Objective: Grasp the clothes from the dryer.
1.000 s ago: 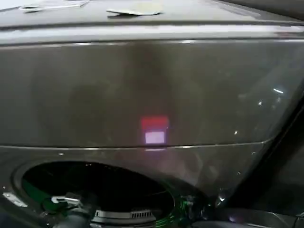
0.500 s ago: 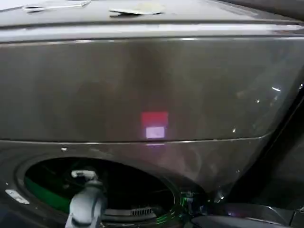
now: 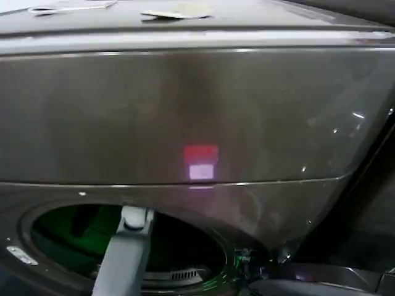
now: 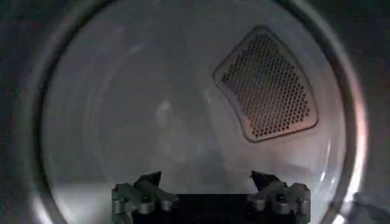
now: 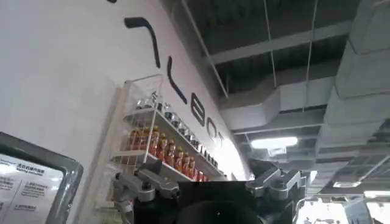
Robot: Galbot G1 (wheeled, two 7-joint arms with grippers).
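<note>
Now | left end effector (image 4: 210,185) deeper inside dryer (image 3: 197,117) drum; fingers apart | right end effector (image 5: 210,185) held still; apart

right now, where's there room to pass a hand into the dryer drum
The dryer mouth is open. The left gripper faces in, fingers spread, with bare drum wall ahead, bordered by the perforated vent panel and the round rim. In the head view, the left arm crowds the mouth's middle; either side is freer.
</note>
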